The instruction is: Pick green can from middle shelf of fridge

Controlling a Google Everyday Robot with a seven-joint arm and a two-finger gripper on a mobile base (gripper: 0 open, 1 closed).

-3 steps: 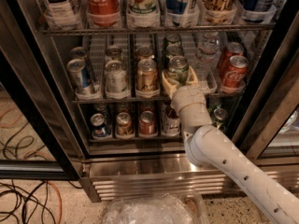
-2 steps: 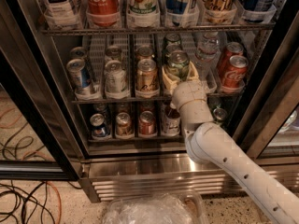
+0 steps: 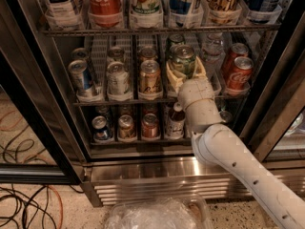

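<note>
The green can is held lifted above the front of its lane on the middle shelf of the fridge, right of the gold-tan can. My gripper reaches in from the lower right on the white arm. Its tan fingers sit on both sides of the green can and are shut on it. The can's lower part is hidden behind the gripper. Another can stands behind it in the same lane.
A blue-silver can and a silver can stand left on the shelf, and red Coca-Cola cans right. Cans fill the rack above, small cans the rack below. Cables lie on the floor left. Crumpled plastic lies at the bottom.
The gripper has closed in around the green can, and the can is now held slightly higher in the lane than before. The other cans have not moved.
</note>
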